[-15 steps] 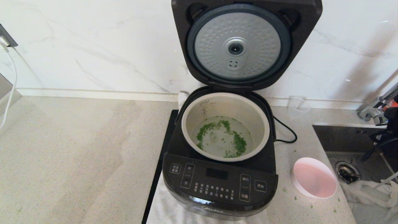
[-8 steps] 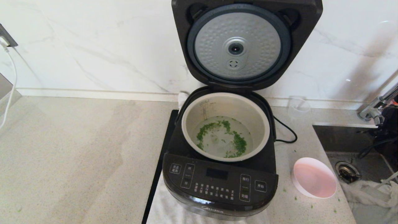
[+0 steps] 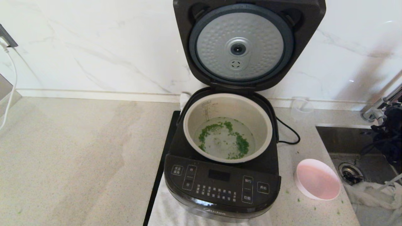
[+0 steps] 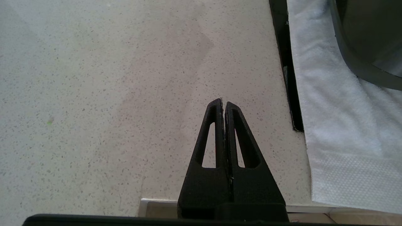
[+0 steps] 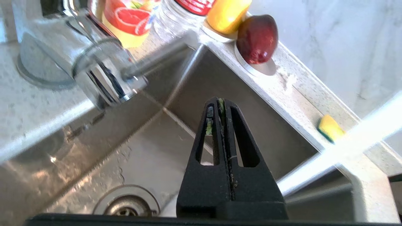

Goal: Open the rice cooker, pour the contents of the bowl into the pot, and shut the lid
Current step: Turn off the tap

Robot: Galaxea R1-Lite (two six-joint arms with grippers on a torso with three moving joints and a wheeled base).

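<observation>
The black rice cooker (image 3: 220,185) stands in the middle of the counter with its lid (image 3: 241,47) swung fully upright, the dimpled silver plate facing me. Inside, the grey-beige pot (image 3: 254,110) holds the chopped green bits (image 3: 241,146) in shallow water. The pink bowl (image 3: 317,179) sits empty on the counter right of the cooker. My right gripper (image 5: 220,101) hangs shut over the sink, with green scraps stuck at its tips; its arm (image 3: 389,138) shows at the right edge. My left gripper (image 4: 224,103) is shut and empty, low over the bare counter left of the cooker (image 4: 361,47).
A white towel (image 4: 339,125) and a black mat edge (image 4: 287,62) lie under the cooker. A clear measuring cup (image 3: 301,108) and the power cord (image 3: 289,131) are behind it on the right. The sink (image 3: 345,138), the faucet (image 5: 94,62), a cloth (image 3: 370,191) and a sponge (image 5: 329,128) lie to the right.
The right arm at the right edge has shifted slightly over the sink. The cooker, pot, bowl and lid have not moved.
</observation>
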